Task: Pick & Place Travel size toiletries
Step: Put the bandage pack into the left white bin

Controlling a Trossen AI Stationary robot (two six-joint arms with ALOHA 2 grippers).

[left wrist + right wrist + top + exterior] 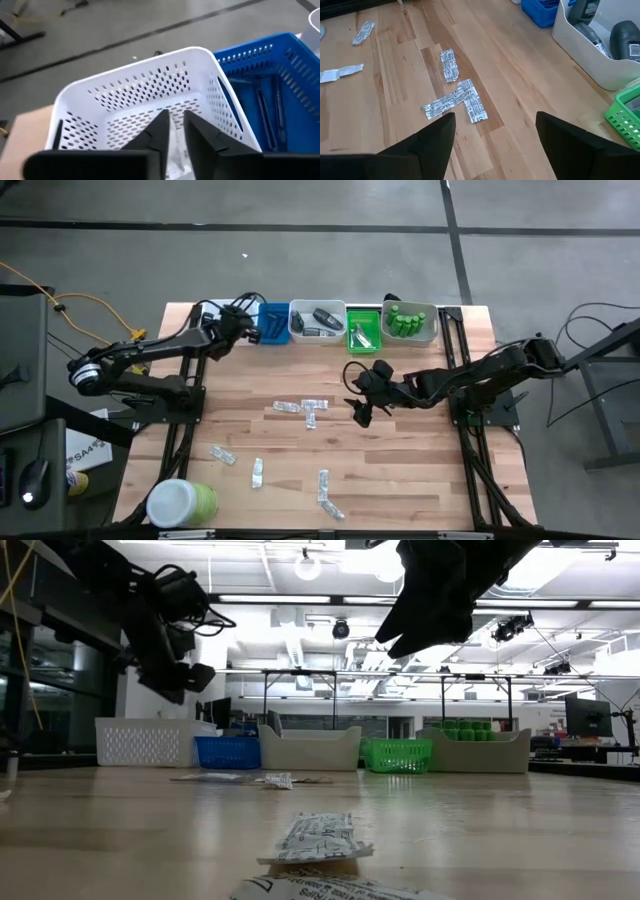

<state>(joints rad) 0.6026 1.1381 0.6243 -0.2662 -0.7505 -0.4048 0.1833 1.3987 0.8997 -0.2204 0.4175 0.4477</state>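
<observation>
Several silvery flat sachets lie on the wooden table, a cluster (303, 410) (455, 97) at mid-table and others (258, 473) nearer the front edge. My right gripper (360, 410) (495, 132) hovers open above the table, just right of the cluster, touching nothing. My left gripper (243, 318) (175, 116) is at the far edge, over a white perforated basket (150, 85) (150, 740), nearly shut with a silvery sachet (176, 150) showing between its fingers. Green bottles (405, 320) and dark grey pieces (322, 320) lie in the far trays. My left gripper has the sachet (175, 142) between its two fingers (157, 132), which point down from above into the white basket. The fingers hide which part they are on. The sachet hangs below them, over the basket's floor.
A row of trays lines the far edge: blue (273, 323), pale grey (317, 322), green (363, 330) and a pale one with bottles (412, 322). A big green jar with a white lid (180, 502) stands at the near left corner. Bare wood lies right of mid-table.
</observation>
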